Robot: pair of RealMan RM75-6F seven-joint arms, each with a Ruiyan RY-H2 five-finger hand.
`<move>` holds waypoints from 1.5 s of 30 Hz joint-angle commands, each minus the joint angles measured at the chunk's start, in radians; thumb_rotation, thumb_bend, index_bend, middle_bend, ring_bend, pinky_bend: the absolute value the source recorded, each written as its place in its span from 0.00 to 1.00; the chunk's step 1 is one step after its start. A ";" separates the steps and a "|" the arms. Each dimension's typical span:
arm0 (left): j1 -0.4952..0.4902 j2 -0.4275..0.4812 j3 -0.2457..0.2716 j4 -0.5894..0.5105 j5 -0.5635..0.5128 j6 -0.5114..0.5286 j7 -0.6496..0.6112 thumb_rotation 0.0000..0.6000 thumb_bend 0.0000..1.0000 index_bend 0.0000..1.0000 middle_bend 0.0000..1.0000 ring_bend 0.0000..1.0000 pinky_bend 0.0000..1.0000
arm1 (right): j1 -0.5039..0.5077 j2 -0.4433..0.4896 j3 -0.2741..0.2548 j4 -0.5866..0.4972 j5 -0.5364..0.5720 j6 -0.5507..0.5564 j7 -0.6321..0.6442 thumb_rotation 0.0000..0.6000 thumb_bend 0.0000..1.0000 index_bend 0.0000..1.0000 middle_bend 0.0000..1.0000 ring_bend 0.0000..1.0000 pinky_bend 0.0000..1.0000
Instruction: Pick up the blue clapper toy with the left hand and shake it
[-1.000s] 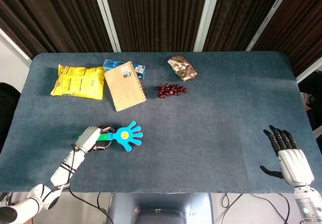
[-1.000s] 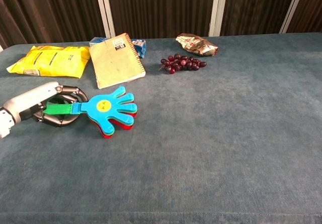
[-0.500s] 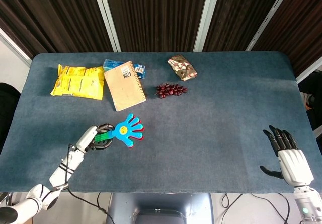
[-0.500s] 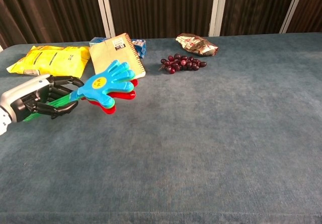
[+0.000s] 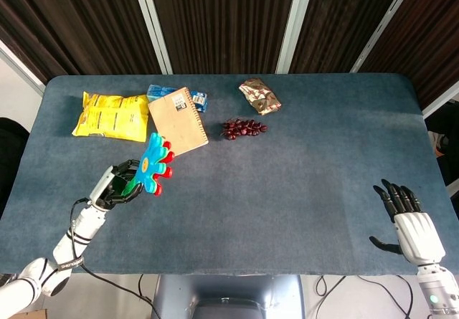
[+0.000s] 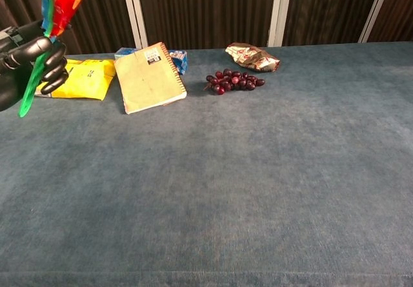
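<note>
The blue clapper toy (image 5: 151,164) is shaped like a hand, with red and green layers and a green handle. It is lifted off the table, and my left hand (image 5: 115,185) grips the handle. In the chest view the left hand (image 6: 26,58) is raised at the far left with the clapper toy (image 6: 59,0) standing almost upright, its top cut off by the frame edge. My right hand (image 5: 407,219) rests open near the table's front right corner and holds nothing; the chest view does not show it.
Along the back of the blue table (image 5: 301,161) lie a yellow snack bag (image 5: 111,116), a brown notebook (image 5: 176,121) over a small blue packet (image 5: 199,100), a bunch of dark grapes (image 5: 243,127) and a patterned wrapper (image 5: 259,95).
My left hand has raised the clapper off the table and swung it from lying flat to nearly upright, moving up and to the left. The right hand has stayed put.
</note>
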 commanded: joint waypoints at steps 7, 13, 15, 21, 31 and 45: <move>-0.049 0.019 0.164 0.033 0.122 -0.296 0.766 1.00 0.56 0.89 0.81 0.72 0.80 | -0.002 0.004 -0.001 -0.002 -0.004 0.007 0.005 1.00 0.02 0.00 0.00 0.00 0.00; -0.052 0.042 0.135 -0.064 0.074 -0.303 0.789 1.00 0.56 0.89 0.81 0.72 0.80 | -0.001 0.006 -0.002 -0.002 -0.006 0.005 0.009 1.00 0.02 0.00 0.00 0.00 0.00; -0.054 0.067 0.120 -0.101 0.062 -0.269 0.679 1.00 0.56 0.89 0.81 0.72 0.80 | -0.002 0.007 -0.002 -0.002 -0.005 0.006 0.011 1.00 0.01 0.00 0.00 0.00 0.00; -0.063 0.166 0.105 -0.185 0.068 -0.133 0.183 1.00 0.55 0.89 0.81 0.73 0.80 | 0.000 0.009 -0.004 -0.002 -0.008 0.001 0.012 1.00 0.01 0.00 0.00 0.00 0.00; -0.011 0.199 0.009 -0.162 -0.042 0.029 -0.475 1.00 0.54 0.89 0.81 0.72 0.78 | -0.003 0.003 0.001 -0.004 0.002 0.007 0.003 1.00 0.01 0.00 0.00 0.00 0.00; -0.046 0.102 0.122 -0.033 0.114 -0.135 0.341 1.00 0.54 0.89 0.81 0.72 0.78 | -0.005 0.006 0.001 -0.008 0.004 0.008 0.003 1.00 0.02 0.00 0.00 0.00 0.00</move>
